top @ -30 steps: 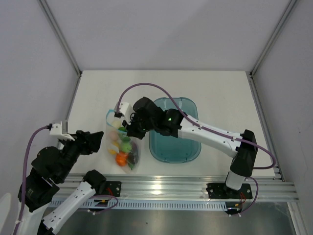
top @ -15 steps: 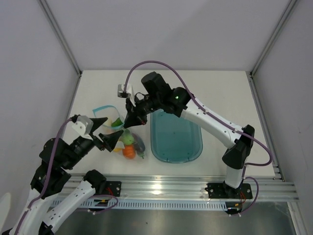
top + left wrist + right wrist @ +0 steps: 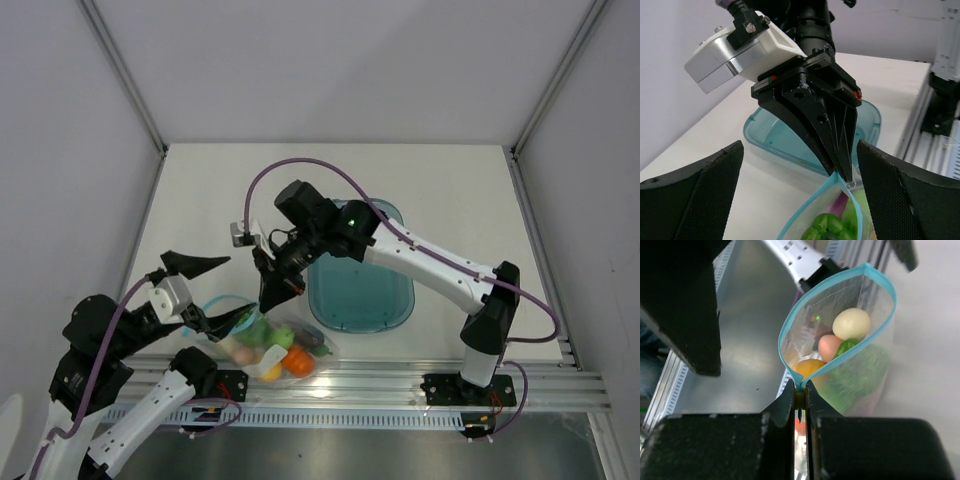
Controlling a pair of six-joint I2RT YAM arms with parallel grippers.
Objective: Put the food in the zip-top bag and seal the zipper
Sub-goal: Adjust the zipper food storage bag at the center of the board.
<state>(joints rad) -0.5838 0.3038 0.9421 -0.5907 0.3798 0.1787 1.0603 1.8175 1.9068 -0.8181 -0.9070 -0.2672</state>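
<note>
The zip-top bag [image 3: 285, 350] hangs from my right gripper over the table's near edge with the food [image 3: 280, 345] inside: a green pepper [image 3: 827, 225], an orange piece [image 3: 810, 367], and pale round pieces [image 3: 851, 323]. Its light blue zipper [image 3: 790, 325] gapes in an open loop. My right gripper [image 3: 268, 300] [image 3: 800, 391] is shut on one end of the zipper, fingers pointing more sideways than down. My left gripper [image 3: 243, 286] [image 3: 799, 150] is open wide. Its two fingers [image 3: 695, 195] stand on either side of the bag's mouth and the right gripper's tip, touching neither.
A teal translucent tray [image 3: 360, 300] sits just right of the bag, behind the right gripper. The aluminium rail [image 3: 400, 385] runs along the near edge under the bag's lower end. Purple cables [image 3: 300, 170] arc over both arms.
The right gripper has carried the bag toward the near edge. The left gripper has opened wider and come up around the bag's mouth.
</note>
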